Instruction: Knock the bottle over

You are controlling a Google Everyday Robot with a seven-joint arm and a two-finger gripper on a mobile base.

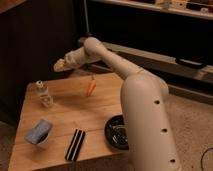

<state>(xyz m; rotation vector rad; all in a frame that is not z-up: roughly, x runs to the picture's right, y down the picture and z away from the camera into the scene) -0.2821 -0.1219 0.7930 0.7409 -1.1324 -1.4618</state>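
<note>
A small clear bottle [44,95] with a white cap stands upright near the left edge of the wooden table [95,112]. My gripper [59,65] hangs in the air above the table's far left corner, up and to the right of the bottle, apart from it. Its fingers are shut with nothing between them. The white arm reaches in from the lower right across the table.
An orange carrot [91,88] lies at the table's far middle. A white cup with blue cloth [39,132] sits at the front left, a black striped bar [76,144] at the front middle, a black bowl [116,132] at the front right beside the arm.
</note>
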